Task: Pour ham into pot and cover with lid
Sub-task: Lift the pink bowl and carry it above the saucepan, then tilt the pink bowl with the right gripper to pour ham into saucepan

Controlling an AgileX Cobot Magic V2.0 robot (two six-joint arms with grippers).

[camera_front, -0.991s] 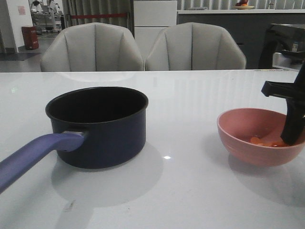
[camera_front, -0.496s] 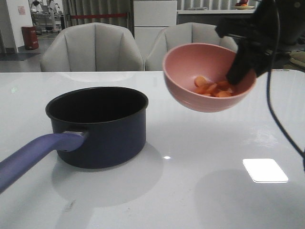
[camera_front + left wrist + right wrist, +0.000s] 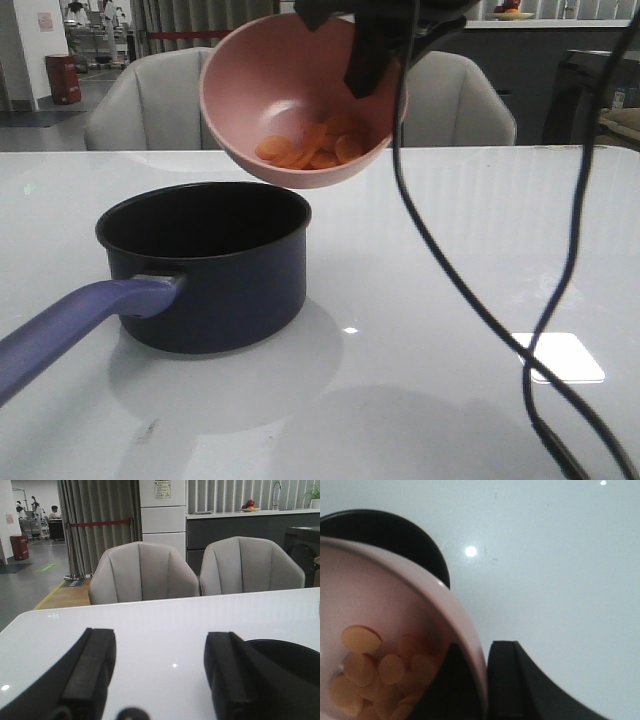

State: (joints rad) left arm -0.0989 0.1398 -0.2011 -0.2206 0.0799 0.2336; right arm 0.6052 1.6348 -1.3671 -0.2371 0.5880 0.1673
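Two pincers in view. My right pincer (image 3: 372,62) is clamped on the rim of the pink bowl (image 3: 300,100), one finger inside, one outside; the right wrist view shows the rim pinched between them. The bowl is held in the air, tilted toward the camera, above the far right edge of the pot (image 3: 205,262). The ham (image 3: 312,147) lies in a heap of thin orange slices at the low side of the bowl; none in the pot as far as its dark inside shows. The pot stands on the white table (image 3: 450,300), handle (image 3: 75,322) pointing to the near left. My left pincer (image 3: 160,675) is wide apart, empty, over the table, just beside the pot's rim.
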